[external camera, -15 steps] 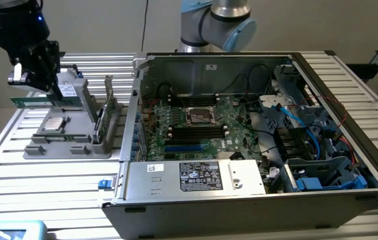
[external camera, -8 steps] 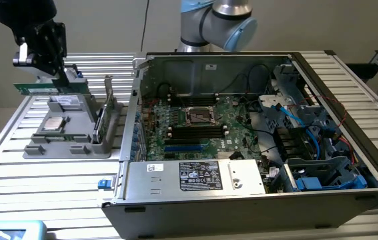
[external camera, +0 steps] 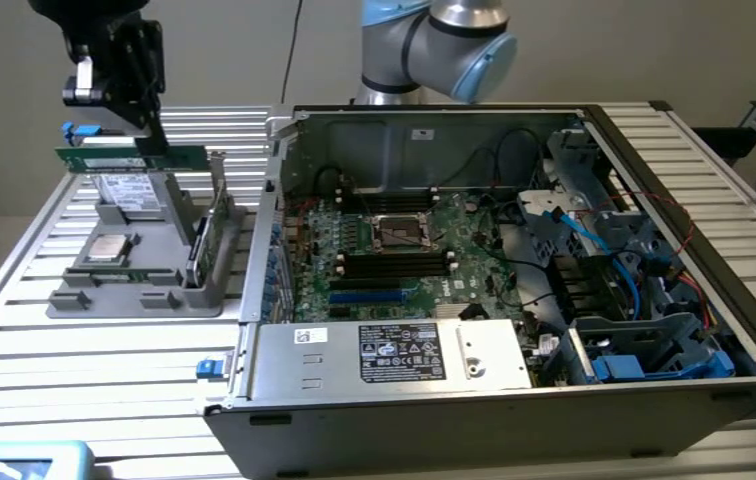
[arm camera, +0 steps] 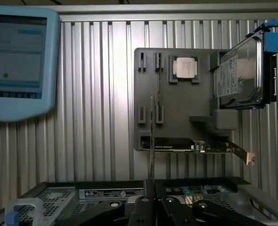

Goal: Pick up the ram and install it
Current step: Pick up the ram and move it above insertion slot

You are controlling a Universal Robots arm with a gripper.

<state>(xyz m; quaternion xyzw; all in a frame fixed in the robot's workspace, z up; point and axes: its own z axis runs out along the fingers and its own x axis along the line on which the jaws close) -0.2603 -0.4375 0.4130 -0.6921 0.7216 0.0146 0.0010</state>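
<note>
One gripper (external camera: 151, 140): fingers closed on the ram (external camera: 131, 158), pinching it on its upper edge near its middle, a little towards the exterior view's right.
Ram: lifted clear, held level and on edge – a long green stick hanging well above the grey holder (external camera: 111, 300); in the wrist view it shows edge-on as a thin line running out from the fingers (arm camera: 143, 209).
Arm pose: wrist pointing straight down over the holder, at the exterior view's upper left; a silver-and-blue joint (external camera: 438, 40) sits behind the computer case (external camera: 485, 400).
Holder: on the slatted table (external camera: 85, 370), just beside the case on the exterior view's left; it carries a hard drive (external camera: 131, 190), a square silver processor (external camera: 109, 248) and a larger green expansion card (external camera: 211, 235) standing on edge.
Case: open, motherboard (external camera: 452, 290) facing up with black slots (external camera: 392, 262) – well apart from the ram.
Pendant: pale blue screen unit (arm camera: 16, 56) on the table, apart from the holder.
</note>
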